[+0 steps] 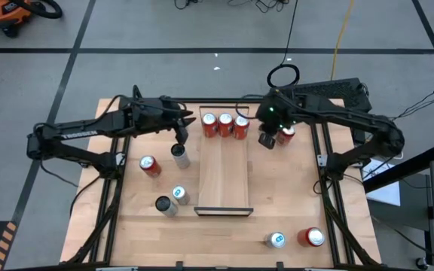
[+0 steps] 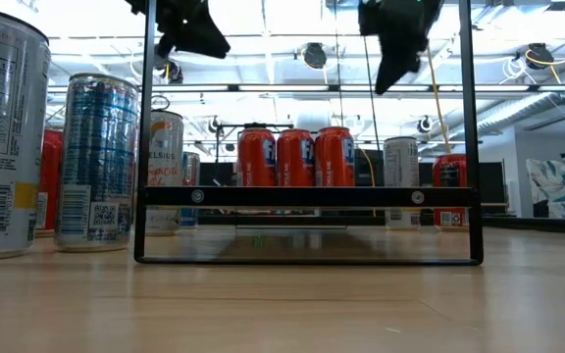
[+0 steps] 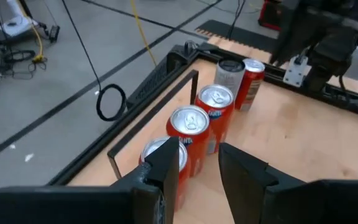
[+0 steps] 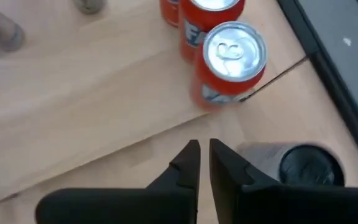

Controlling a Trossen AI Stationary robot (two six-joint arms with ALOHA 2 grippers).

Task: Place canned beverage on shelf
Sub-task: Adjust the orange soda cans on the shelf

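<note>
Three red cans (image 1: pixel 225 124) stand in a row at the far end of the shelf (image 1: pixel 223 181), touching one another.

The right gripper (image 4: pixel 202 163) hangs above the table just right of that row, fingers nearly pressed together with only a thin gap and nothing between them. Beside it stand a grey can (image 4: pixel 300 163) and a red can (image 1: pixel 286 134) — the arm covers most of the grey one from above.

The left gripper (image 3: pixel 199 165) hovers on the row's other side, fingers slightly apart and empty, a silver can (image 1: pixel 179 155) just below it. In the low view both grippers are cut off at the top edge — only dark tips show.
</note>
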